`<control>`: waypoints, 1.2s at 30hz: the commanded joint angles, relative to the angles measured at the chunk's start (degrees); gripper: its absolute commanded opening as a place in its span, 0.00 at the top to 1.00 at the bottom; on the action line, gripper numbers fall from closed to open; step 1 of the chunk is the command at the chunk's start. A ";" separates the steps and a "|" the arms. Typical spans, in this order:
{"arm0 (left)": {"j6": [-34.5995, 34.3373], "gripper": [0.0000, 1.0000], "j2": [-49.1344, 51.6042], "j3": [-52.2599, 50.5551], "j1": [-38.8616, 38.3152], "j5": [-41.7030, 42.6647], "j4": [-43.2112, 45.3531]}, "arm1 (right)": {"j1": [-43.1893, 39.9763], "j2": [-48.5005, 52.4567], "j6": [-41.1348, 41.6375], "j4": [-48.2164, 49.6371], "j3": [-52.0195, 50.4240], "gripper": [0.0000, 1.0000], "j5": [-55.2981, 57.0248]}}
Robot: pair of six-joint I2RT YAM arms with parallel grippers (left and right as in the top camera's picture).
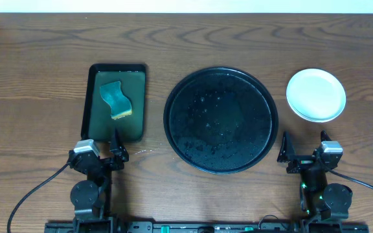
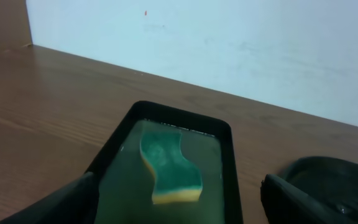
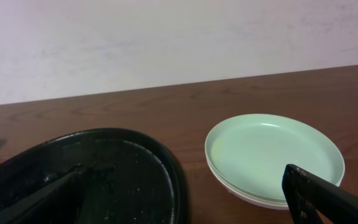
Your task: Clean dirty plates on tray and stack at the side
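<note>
The plates (image 1: 315,95) sit in a stack on the bare table (image 1: 44,52), just off the right edge of the round black tray (image 1: 221,84). They lie straight ahead of the right gripper (image 1: 304,145) and well apart from the left gripper (image 1: 101,144), so the right arm is clearly the nearer one. Being round, they offer no long axis to line up with. In the right wrist view the stack (image 3: 272,155) looks pale mint and clean, with at least two rims showing (the exact count is hard to tell). The tray holds no plate, only droplets, so the job looks finished. Both grippers hover well above the table at the near edge with jaws apart, holding nothing. The sponge (image 1: 115,98) lies in the rectangular green tray (image 1: 87,103), ahead of the left gripper. Nothing blocks either arm.
</note>
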 commanded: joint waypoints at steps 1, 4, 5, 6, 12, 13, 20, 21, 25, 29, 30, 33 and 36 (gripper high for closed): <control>2.34 0.16 -0.55 -0.48 -0.09 -0.24 -2.84 | 0.22 -0.39 -0.57 -0.24 -0.09 0.01 0.13; 3.78 0.16 -0.55 -0.48 -0.09 0.63 -2.84 | 0.22 -0.39 -0.57 -0.24 -0.09 0.01 0.13; 4.22 0.16 -0.55 -0.48 -0.09 0.83 -2.84 | 0.22 -0.39 -0.57 -0.24 -0.09 0.01 0.13; 4.22 0.16 -0.55 -0.48 -0.09 0.83 -2.84 | 0.22 -0.39 -0.57 -0.26 -0.09 0.01 0.13; 5.57 0.16 -0.55 -0.48 -0.09 0.81 -2.84 | 0.22 -0.39 -0.57 -0.24 -0.09 0.01 0.13; 6.10 0.16 -0.55 -0.48 -0.09 0.81 -2.84 | 0.22 -0.39 -0.57 -0.24 -0.09 0.01 0.13; 6.95 0.16 -0.46 -0.48 -0.09 0.74 -2.84 | 0.22 -0.39 -0.57 -0.24 -0.09 0.01 0.13; 6.95 0.16 -0.44 -0.48 -0.09 0.74 -2.82 | 0.22 -0.39 -0.57 -0.24 -0.09 0.01 0.13; 6.95 0.16 -0.42 -0.48 -0.09 0.72 -2.82 | 0.22 -0.39 -0.57 -0.24 -0.09 0.01 0.13; 6.95 0.16 -0.39 -0.48 -0.09 0.74 -2.82 | 0.22 -0.39 -0.57 -0.24 -0.09 0.01 0.13; 6.95 0.16 -0.39 -0.48 -0.09 0.74 -2.82 | 0.22 -0.39 -0.57 -0.24 -0.09 0.01 0.13; 6.95 0.16 -0.39 -0.48 -0.09 0.74 -2.82 | 0.22 -0.39 -0.57 -0.24 -0.09 0.01 0.13; 6.95 0.16 -0.39 -0.48 -0.09 0.74 -2.82 | 0.22 -0.39 -0.57 -0.24 -0.09 0.01 0.13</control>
